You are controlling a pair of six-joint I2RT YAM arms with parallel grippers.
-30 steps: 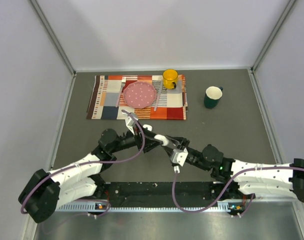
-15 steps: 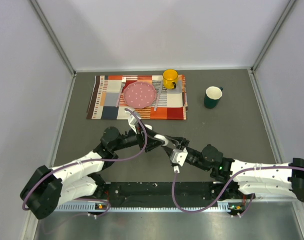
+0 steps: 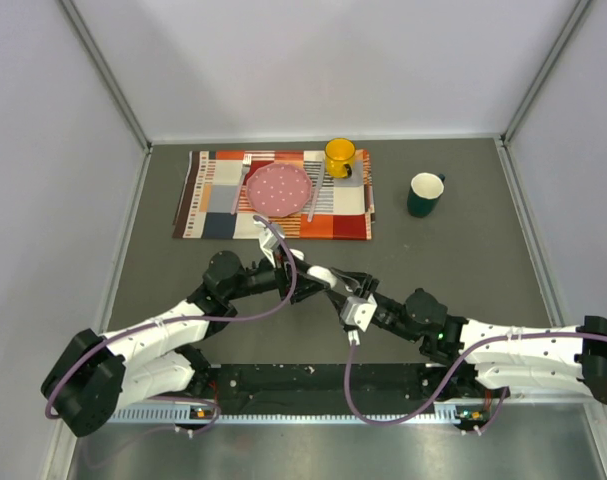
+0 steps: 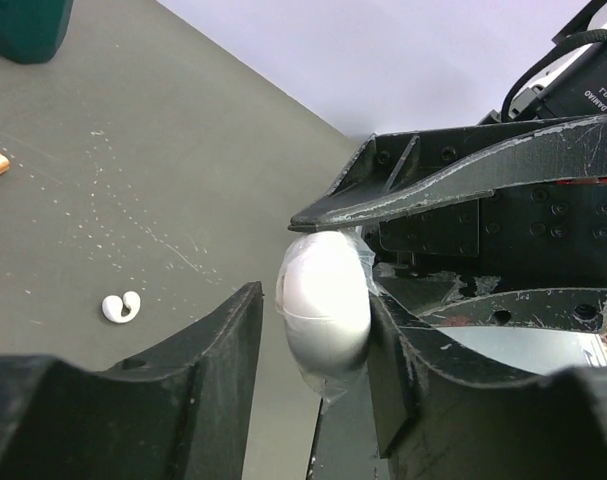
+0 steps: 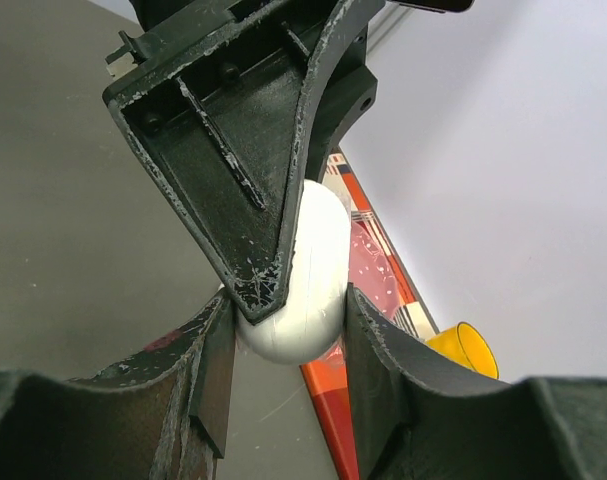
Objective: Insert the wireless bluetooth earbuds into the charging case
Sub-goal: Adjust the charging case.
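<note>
The right fingers are clamped, and the left fingers are still closing, on the white charging case (image 4: 323,308): the left gripper (image 4: 313,330) and the right gripper (image 5: 288,320) meet at it; only the left wrist view shows one earbud (image 4: 120,307) on the bench (image 4: 133,150), left of the case.

You've got a white case (image 4: 324,310), white earbud (image 4: 120,306), dark grey table (image 3: 453,260), pink dotted plate (image 3: 278,189), yellow cup (image 3: 340,156), green mug (image 3: 424,194), and an orange-red patchwork mat (image 3: 215,190).
</note>
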